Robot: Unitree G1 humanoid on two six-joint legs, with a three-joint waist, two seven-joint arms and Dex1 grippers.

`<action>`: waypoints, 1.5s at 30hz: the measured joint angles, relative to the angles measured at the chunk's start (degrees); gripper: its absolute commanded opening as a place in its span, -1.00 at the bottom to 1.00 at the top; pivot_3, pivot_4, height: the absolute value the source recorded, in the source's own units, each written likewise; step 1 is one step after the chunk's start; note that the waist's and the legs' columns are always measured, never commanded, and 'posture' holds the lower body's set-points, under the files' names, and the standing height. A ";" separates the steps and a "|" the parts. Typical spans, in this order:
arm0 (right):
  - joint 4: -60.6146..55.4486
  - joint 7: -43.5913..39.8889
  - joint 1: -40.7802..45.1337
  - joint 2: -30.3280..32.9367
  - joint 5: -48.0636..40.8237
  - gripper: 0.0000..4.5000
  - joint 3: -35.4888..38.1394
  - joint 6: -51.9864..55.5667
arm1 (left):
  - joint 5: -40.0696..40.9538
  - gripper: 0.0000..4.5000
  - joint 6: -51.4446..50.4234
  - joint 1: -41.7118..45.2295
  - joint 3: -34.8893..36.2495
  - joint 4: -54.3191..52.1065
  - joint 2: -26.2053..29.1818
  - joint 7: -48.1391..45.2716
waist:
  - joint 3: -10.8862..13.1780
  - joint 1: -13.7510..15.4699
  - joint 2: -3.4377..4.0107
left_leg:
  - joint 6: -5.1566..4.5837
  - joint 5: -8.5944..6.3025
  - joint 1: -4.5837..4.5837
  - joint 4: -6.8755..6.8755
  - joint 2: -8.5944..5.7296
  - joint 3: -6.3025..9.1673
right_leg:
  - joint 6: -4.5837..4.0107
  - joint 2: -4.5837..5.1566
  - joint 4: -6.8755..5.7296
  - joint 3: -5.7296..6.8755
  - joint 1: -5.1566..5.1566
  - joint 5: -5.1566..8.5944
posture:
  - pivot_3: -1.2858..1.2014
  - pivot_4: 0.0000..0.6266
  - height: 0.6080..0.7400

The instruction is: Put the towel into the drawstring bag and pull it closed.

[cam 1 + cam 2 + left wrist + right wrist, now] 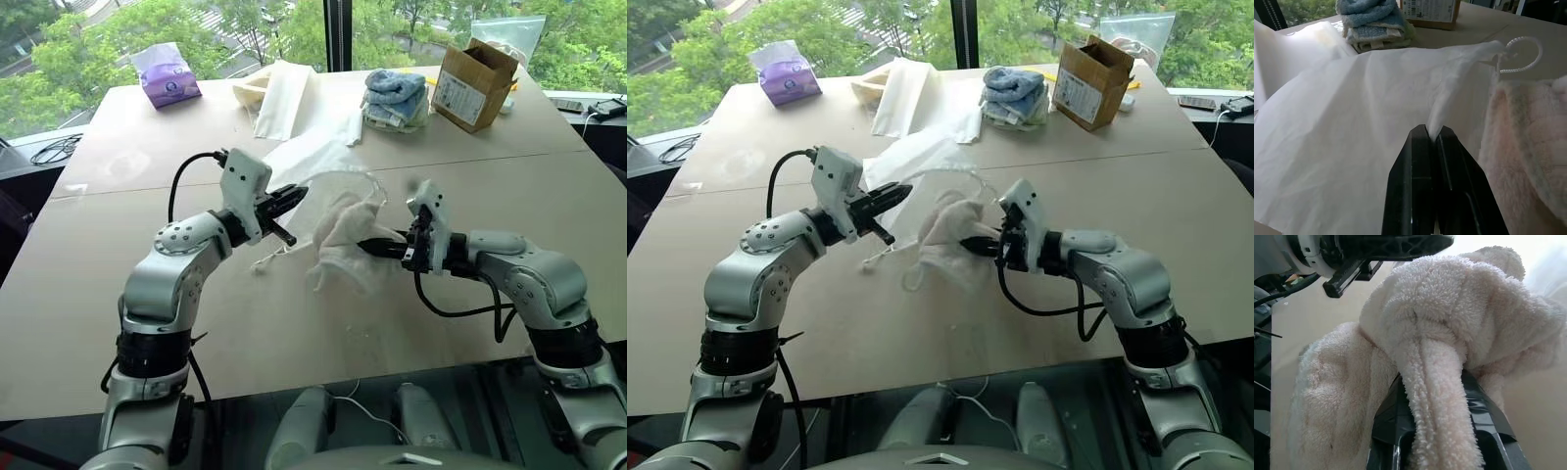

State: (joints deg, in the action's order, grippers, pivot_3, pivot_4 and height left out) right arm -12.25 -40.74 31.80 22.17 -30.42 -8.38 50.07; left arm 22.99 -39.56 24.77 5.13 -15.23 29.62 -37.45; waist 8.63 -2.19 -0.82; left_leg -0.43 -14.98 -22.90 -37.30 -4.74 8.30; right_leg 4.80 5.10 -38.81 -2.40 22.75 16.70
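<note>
— Start on the left: what's the left pincer got?

— It's clamped tight on a pinch of the drawstring bag, right at the gathered hem by the mouth. The bag is lifted off the bench in the middle of the scene, and the fabric fans away from the black fingers in one thin sheet. Beyond the pinch, one white cord loop stands up at the hem.

— How do you reckon that bag handles?

— Very light, limp, a bit see-through. I'd say it has no stiffness of its own, so the mouth only gapes if someone holds the hem apart. The hem is the right place to grip; the thin body cloth would probably just slide and bunch.

— And to the right of it?

— The towel, beige-pink and fluffy, hanging in the air just beside the bag's mouth, touching it or near enough. The right pincer is clenched on a fold of it, and the rest droops down in a soft lump towards the bench.

— Easy to stuff in?

— Soft and squashy, so it should compress. But the terry looks grabby, and I'd guess it drags the thin bag along rather than slipping inside. A grip near the leading fold should help push it in.
</note>
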 measured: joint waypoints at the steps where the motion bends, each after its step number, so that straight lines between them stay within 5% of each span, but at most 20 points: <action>1: 1.91 0.59 0.68 -0.70 1.12 -0.94 -0.19 -1.32 | 0.89 -1.00 -0.05 -0.29 0.02 -0.04 0.28 -0.75 | 0.00 0.00 0.00 | 0.00 0.00 0.00 0.00 0.00 0.00 | 0.00 0.00 0.00 0.00 0.00 0.00 | 0.03 -0.52 1.00; 12: 12.58 9.73 4.02 -8.67 8.89 -0.94 0.02 -5.60 | 5.55 -1.00 -1.40 -0.56 -1.22 -2.35 0.22 -2.82 | 0.01 -0.32 0.01 | 0.01 0.01 0.00 0.03 0.01 -0.02 | 0.00 -0.01 -0.04 -0.05 0.05 0.00 | 0.03 -0.52 1.00; 21: 9.56 7.27 4.03 -13.28 7.52 -0.94 -3.01 -5.68 | 6.46 -1.00 -1.48 -1.16 -2.97 -3.43 0.08 -2.56 | 0.01 -0.17 0.03 | 0.02 0.01 0.01 -0.03 -0.01 -0.01 | 0.00 -0.02 -0.08 -0.04 0.07 0.00 | 0.03 -0.52 1.00; 34: 21.69 19.82 7.21 -24.62 12.24 -0.94 2.70 -16.68 | 4.65 -1.00 4.01 -3.62 -4.44 -3.27 0.99 -4.86 | 0.02 -0.45 0.06 | 0.08 0.05 0.02 0.05 0.01 -0.05 | -0.02 -0.06 -0.15 -0.10 0.22 -0.01 | 0.03 -0.52 1.00; 43: 25.27 22.25 7.34 -26.46 14.44 -0.94 3.00 -20.36 | 4.73 -1.00 5.15 -2.24 -4.67 -2.87 0.00 -4.72 | 0.01 -1.10 0.07 | 0.10 0.06 0.02 0.03 0.02 -0.06 | -0.02 -0.07 -0.19 -0.10 0.22 -0.01 | 0.03 -0.52 1.00; 45: 25.14 24.26 7.27 -27.77 14.72 -0.47 3.32 -20.43 | 4.59 -1.00 5.51 -2.05 -4.67 -1.86 -0.25 -4.56 | 0.01 -1.46 0.07 | 0.10 0.06 0.02 0.03 0.02 -0.05 | -0.02 -0.07 -0.19 -0.10 0.23 -0.01 | 0.03 -0.52 1.00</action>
State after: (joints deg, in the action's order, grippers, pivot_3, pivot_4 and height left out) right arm 12.89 -16.47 39.07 -5.60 -15.71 -5.06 29.64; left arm 27.57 -34.06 22.72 0.46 -17.10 29.37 -42.02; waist 8.64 -3.65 -0.75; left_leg -0.33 -14.91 -22.88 -37.27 -4.72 8.25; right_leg 4.78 5.03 -39.00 -2.50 22.98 16.69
